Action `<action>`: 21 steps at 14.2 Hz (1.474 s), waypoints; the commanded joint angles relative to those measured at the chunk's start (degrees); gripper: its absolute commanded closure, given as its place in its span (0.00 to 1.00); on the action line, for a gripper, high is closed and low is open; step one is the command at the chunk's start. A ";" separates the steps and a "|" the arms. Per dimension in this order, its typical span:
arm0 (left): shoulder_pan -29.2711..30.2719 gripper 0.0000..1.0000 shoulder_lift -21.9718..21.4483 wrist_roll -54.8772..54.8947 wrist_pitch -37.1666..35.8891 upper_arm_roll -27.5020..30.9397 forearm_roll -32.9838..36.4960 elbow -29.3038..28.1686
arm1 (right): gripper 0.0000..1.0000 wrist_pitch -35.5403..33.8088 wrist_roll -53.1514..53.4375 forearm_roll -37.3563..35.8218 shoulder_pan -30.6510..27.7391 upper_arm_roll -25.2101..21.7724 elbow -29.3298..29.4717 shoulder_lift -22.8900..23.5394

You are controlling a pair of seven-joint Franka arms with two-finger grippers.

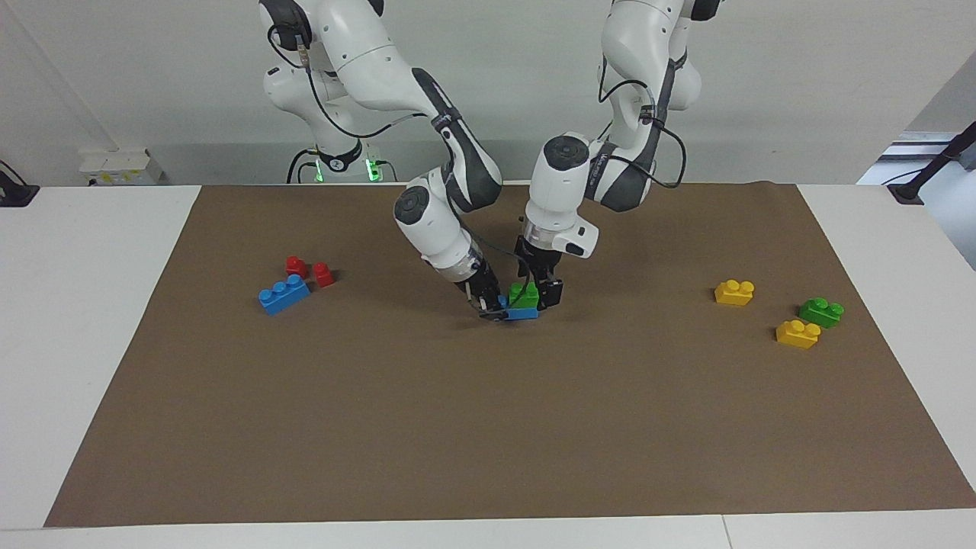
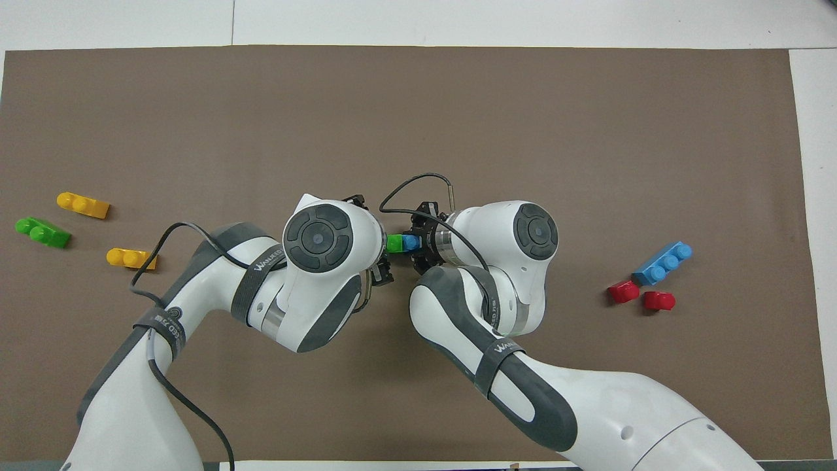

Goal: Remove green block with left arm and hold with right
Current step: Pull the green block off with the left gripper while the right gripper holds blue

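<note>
A green block [image 1: 524,293] sits stacked on a long blue brick [image 1: 522,312] at the middle of the brown mat [image 1: 488,427]. My left gripper [image 1: 537,293] comes down over the stack and is open. My right gripper [image 1: 494,307] is tilted in from the right arm's side and is shut on the blue brick, low at the mat. In the overhead view only a bit of the green block [image 2: 394,243] and the blue brick [image 2: 410,243] shows between the two wrists. A second green block [image 1: 821,311] lies toward the left arm's end.
Two yellow bricks [image 1: 734,292] [image 1: 797,334] lie beside the second green block. Toward the right arm's end lie another long blue brick [image 1: 284,293] and two small red bricks [image 1: 296,266] [image 1: 323,274].
</note>
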 commanded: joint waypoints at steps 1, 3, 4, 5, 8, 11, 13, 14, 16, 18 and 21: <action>-1.30 0.04 1.33 -2.01 0.72 0.94 1.93 1.28 | 1.00 2.01 -0.23 1.36 0.45 -0.11 -0.82 -0.16; -1.47 0.27 1.42 -2.01 1.60 0.94 2.02 1.19 | 1.00 2.36 -0.32 1.36 0.54 -0.11 -0.82 -0.16; -1.65 0.47 1.42 -2.01 1.95 0.94 2.54 1.11 | 1.00 2.28 -0.32 1.36 0.62 -0.11 -0.82 -0.16; -1.65 0.80 1.42 -1.84 2.47 0.94 3.59 0.93 | 1.00 2.37 -0.32 1.36 0.62 -0.11 -0.82 -0.16; -2.35 1.00 1.42 -1.31 4.41 0.94 5.10 0.05 | 1.00 2.54 -0.50 1.27 0.62 -0.11 -0.82 -0.16; -2.26 1.00 1.33 -0.96 4.33 0.85 6.15 0.14 | 1.00 2.46 -0.41 1.27 0.62 -0.11 -0.65 -0.16; -2.18 1.00 0.54 0.18 3.72 0.85 6.15 0.31 | 1.00 2.54 -0.41 1.27 0.54 -0.11 -0.64 -0.16; -1.91 1.00 -0.42 1.06 3.01 0.76 6.15 0.31 | 1.00 2.54 -0.41 1.27 0.54 -0.11 -0.64 -0.07; -1.21 1.00 -3.75 2.81 -0.75 0.76 6.15 0.49 | 1.00 2.54 -0.50 1.36 0.54 -0.11 -0.64 -0.16; 0.11 1.00 -6.74 6.50 -4.54 0.76 5.72 0.66 | 1.00 2.45 -0.50 1.27 0.54 -0.11 -0.64 -0.07; 2.65 1.00 -10.53 11.42 -8.93 0.59 5.19 0.66 | 1.00 1.75 -0.76 0.57 -0.25 -0.20 0.32 -0.07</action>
